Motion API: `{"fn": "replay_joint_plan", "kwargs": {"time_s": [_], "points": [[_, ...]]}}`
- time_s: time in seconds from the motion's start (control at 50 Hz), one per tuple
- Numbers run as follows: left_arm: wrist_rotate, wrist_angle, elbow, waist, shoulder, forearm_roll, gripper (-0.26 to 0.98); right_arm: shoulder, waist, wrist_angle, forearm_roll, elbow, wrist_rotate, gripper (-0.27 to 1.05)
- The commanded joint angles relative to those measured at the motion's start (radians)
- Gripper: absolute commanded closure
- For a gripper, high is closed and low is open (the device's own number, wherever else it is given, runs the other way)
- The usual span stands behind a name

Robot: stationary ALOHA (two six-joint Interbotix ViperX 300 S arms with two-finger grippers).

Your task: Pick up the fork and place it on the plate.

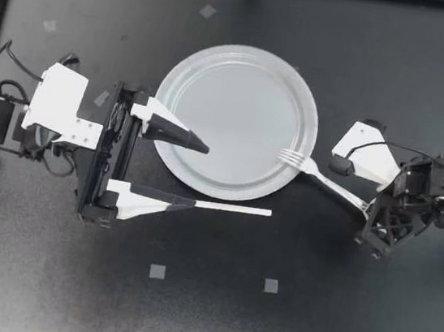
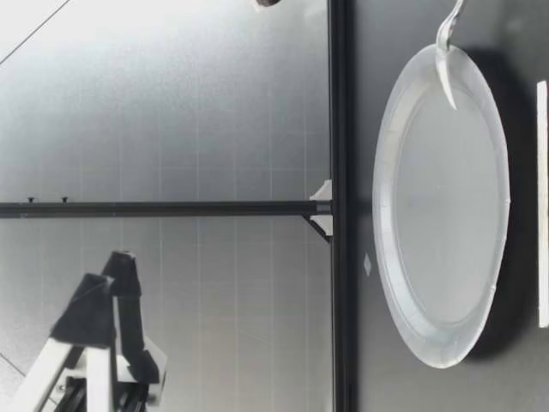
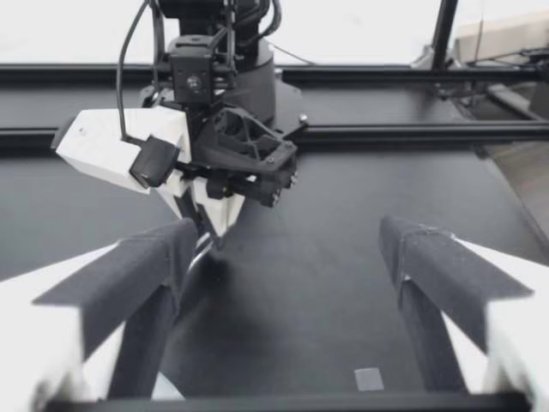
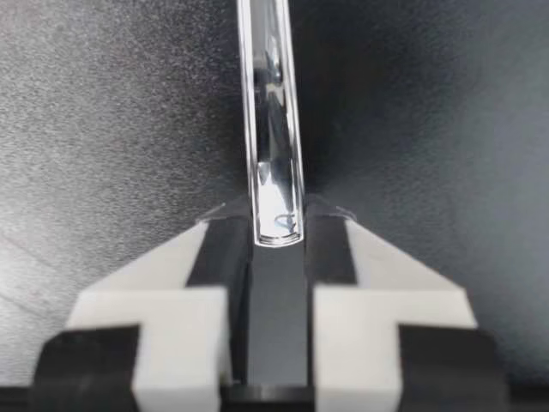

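R gripper (image 1: 366,206) comes in from the right and is clenched on the handle end of the shiny silver metal fork (image 1: 319,175). The R wrist view shows both pads pinching the handle (image 4: 270,129) from two sides. The fork slants left and far from that grip, w/ its tines over the right rim of the round pale-grey paper plate (image 1: 236,119). Can't tell if the tines touch the plate. The low view shows the fork (image 2: 446,43) tilted, tines lower than the handle. The plate sits mid black desk (image 1: 348,330).

L gripper (image 1: 190,174) is at the plate's left side, released and spread wide w/ nothing between its fingers. Its far finger is over the plate's left part. Its near finger is off the plate, its tip at the left end of a thin white strip (image 1: 233,208) lying flat on the desk just near of the plate. Two small grey tape squares (image 1: 157,270) lie nearer still.
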State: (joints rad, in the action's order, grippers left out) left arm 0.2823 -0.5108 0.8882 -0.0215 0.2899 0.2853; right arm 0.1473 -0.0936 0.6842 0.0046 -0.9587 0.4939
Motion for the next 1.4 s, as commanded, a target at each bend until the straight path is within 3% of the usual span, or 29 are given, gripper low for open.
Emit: {"fn": "replay_joint_plan", "kwargs": {"time_s": [0.0,0.22,0.48,0.66,0.8,1.0,1.2,1.32,1.38], "points": [[-0.002,-0.014,-0.011,0.002,0.008,-0.003,-0.07,0.0,0.005,-0.012,0.015,0.018,-0.002,0.63],[0.0,-0.021,-0.005,0.002,0.008,-0.003,-0.07,0.0,0.005,-0.029,0.034,0.02,0.0,0.56],[0.002,-0.034,0.008,0.002,0.008,-0.003,-0.07,-0.014,0.005,-0.031,0.043,0.021,0.0,0.24],[0.002,-0.034,0.015,0.002,0.009,-0.003,-0.07,0.017,0.005,-0.031,0.043,0.058,-0.003,0.23],[-0.002,-0.026,0.008,0.002,0.015,-0.003,-0.07,0.097,0.005,-0.046,0.041,0.161,-0.051,0.23],[-0.009,0.026,-0.028,0.002,0.038,-0.003,-0.07,0.193,0.035,-0.319,0.04,0.27,-0.253,0.23],[-0.011,0.081,-0.044,0.002,0.064,-0.003,-0.07,0.262,0.064,-0.726,0.038,0.187,-0.394,0.23],[-0.006,0.147,-0.037,0.002,0.126,-0.003,-0.07,0.344,0.064,-0.696,0.034,0.155,-0.399,0.23],[-0.008,0.278,-0.041,0.002,0.176,-0.002,-0.07,0.408,0.066,-0.592,0.02,0.143,-0.4,0.23]]}}
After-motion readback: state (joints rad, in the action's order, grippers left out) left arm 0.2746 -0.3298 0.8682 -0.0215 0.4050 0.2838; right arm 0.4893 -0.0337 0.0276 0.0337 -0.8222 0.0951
